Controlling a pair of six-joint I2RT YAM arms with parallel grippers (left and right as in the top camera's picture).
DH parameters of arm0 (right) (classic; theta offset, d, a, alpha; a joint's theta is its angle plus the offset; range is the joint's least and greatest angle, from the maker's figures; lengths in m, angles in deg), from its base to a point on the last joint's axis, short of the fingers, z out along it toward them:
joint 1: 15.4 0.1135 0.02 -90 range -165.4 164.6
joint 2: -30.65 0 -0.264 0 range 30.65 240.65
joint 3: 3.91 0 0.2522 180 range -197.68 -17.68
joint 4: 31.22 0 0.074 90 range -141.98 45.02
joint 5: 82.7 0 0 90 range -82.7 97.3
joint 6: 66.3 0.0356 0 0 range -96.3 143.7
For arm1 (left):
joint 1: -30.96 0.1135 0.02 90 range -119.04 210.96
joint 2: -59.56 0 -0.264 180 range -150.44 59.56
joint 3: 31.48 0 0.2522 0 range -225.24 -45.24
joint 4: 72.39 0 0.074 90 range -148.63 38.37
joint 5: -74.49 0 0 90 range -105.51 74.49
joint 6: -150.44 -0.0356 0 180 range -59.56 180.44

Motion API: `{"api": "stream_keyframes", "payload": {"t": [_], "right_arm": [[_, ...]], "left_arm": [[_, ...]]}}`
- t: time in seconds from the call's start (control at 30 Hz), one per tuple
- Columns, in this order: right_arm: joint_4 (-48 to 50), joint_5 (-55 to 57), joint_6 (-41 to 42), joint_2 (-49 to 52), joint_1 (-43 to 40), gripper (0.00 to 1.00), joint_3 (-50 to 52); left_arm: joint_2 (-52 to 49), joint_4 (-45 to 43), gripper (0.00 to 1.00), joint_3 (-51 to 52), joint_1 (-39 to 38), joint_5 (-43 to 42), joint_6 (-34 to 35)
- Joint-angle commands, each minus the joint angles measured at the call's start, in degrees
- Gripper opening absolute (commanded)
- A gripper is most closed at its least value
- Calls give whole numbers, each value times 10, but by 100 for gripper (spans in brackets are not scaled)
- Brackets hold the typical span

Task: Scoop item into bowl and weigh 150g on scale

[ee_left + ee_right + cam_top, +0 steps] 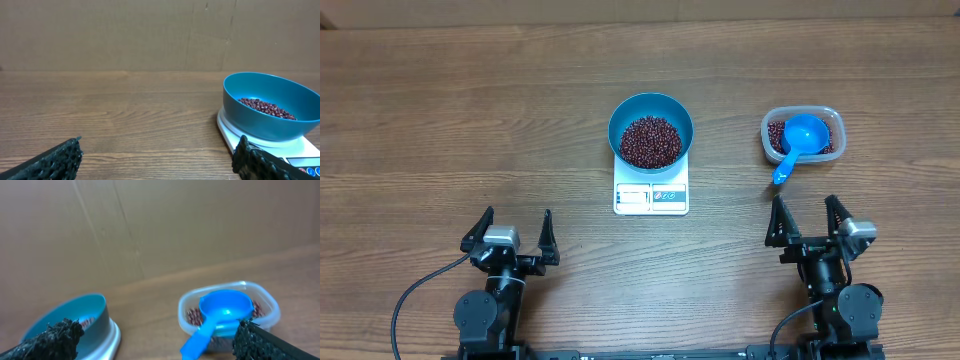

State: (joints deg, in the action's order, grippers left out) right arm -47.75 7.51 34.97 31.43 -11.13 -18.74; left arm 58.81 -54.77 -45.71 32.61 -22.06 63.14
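Note:
The teal-blue bowl (pixel 651 130) sits on the white scale (pixel 651 197) at the table's middle, with a heap of dark red-brown beans (pixel 651 141) inside; the left wrist view also shows the bowl (pixel 270 107) and beans (pixel 266 108). More beans lie in the clear tub (pixel 803 136), where the blue scoop (pixel 799 140) rests, its handle over the rim. My left gripper (pixel 510 232) is open near the front left, nothing between its fingers. My right gripper (pixel 809 217) is open just in front of the scoop handle, apart from it. The right wrist view shows the scoop (pixel 218 316) and tub (pixel 228 311).
The scale's display and button panel (pixel 651 197) face the front edge. Bare wooden tabletop (pixel 440 120) spreads to the left of the scale and between the two arms. A brown wall (pixel 150 35) stands behind the table.

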Motion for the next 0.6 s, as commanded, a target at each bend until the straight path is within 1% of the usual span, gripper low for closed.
{"api": "stream_keyframes", "payload": {"t": [0.0, 0.13, 0.43, 0.57], "right_arm": [[-22, -5, -43, -6, 2, 100, 6], [-21, -16, -79, -6, 2, 100, 6], [-21, -27, -108, -6, 2, 100, 6], [-18, -59, -150, -6, 2, 100, 6]], "left_arm": [[5, 2, 100, 2, 4, 8, 3], [5, 2, 99, 2, 4, 7, 3], [5, 2, 100, 2, 4, 7, 3], [5, 2, 100, 2, 4, 7, 3]]}}
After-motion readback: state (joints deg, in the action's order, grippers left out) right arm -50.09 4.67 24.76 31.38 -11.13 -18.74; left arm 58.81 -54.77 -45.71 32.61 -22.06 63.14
